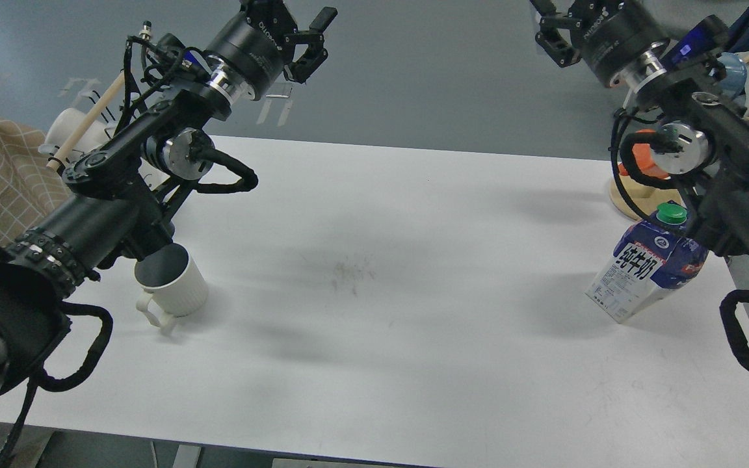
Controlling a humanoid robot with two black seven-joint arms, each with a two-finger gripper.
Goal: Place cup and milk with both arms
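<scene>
Head view, looking down at my white table (374, 338). An off-white ribbed mug (173, 281) with a looped handle stands near left, partly behind my left arm. A tall blue-and-white milk carton (647, 273) with a green cap stands far right. My left gripper (306, 39) hangs raised, fingers apart, holding nothing. My right gripper (553, 36) is cut off at the top edge; probably empty, with its fingers wide apart. Neither item is grasped yet.

The left arm covers part of the cup's (173, 281) far rim. The right arm hides the far right side of the milk (647, 270) and most of the orange cup (642, 160) behind it. The right pincer (553, 32) is cut off by the top edge; its fingers are wide apart.
</scene>
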